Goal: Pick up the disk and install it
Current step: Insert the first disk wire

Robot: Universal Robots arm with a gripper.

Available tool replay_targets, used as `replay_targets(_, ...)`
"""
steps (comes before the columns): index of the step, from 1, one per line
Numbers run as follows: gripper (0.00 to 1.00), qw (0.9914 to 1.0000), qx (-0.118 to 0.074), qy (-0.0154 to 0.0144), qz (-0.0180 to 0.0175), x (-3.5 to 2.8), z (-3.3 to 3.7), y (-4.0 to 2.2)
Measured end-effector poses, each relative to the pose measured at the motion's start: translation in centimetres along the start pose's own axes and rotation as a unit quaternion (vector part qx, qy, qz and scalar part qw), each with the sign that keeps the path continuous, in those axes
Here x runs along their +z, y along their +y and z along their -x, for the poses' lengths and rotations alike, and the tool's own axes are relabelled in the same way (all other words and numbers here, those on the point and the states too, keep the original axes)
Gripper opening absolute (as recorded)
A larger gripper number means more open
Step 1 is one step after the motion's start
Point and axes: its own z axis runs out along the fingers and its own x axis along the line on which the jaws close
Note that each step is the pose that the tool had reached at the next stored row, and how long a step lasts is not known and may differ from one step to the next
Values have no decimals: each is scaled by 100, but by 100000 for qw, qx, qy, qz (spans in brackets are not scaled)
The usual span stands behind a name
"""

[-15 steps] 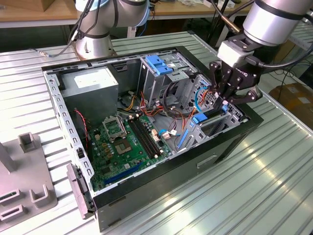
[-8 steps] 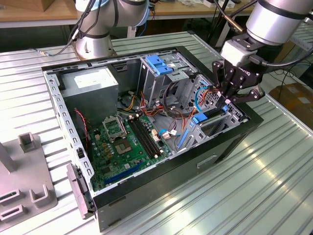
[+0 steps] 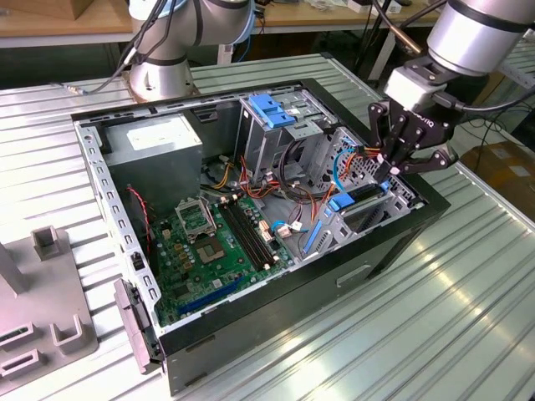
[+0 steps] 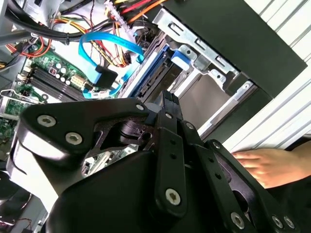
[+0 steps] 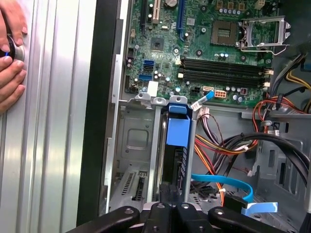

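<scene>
Disk in computer case | end effector above | ribbed metal table

Arm angled down from exterior view's right; pincer pointing downward, fingers pressed together.

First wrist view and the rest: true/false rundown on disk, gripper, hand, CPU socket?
1. The disk stands on edge in the drive bay of the case. True.
2. The gripper hangs over the power supply. False: it is above the drive bay at the exterior view's right; the power supply is across the case.
3. A person's hand lies on the table beside the case. True.
4. A cooler covers the CPU socket. False: the CPU socket is bare.
</scene>
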Motion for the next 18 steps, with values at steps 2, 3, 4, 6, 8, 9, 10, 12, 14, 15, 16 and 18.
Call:
replay_targets(2, 11, 100000, -32, -1, -2, 0, -1, -17)
replay_targets(3, 11, 100000, -51, -5, -1, 1, -1, -24)
replay_targets(4, 11, 100000, -64, -5, -2, 1, -2, -31)
replay_targets(6, 11, 100000, -113, -7, -3, 1, -2, -48)
replay_targets(8, 11, 100000, -264, -9, -4, 1, -2, -59)
replay_targets(9, 11, 99999, -506, -11, -8, 1, -2, -62)
replay_targets(10, 11, 99997, -749, -18, -16, 2, -2, -63)
replay_targets(12, 11, 99977, -2143, -39, -42, 2, -3, -65)
replay_targets(14, 11, 99921, -3971, -68, -81, 2, -2, -66)
replay_targets(15, 11, 99882, -4848, -81, -100, 2, -3, -66)
replay_targets(16, 11, 99807, -6201, -102, -127, 1, -3, -67)
replay_targets(18, 11, 99655, -8300, -138, -170, 2, -3, -75)
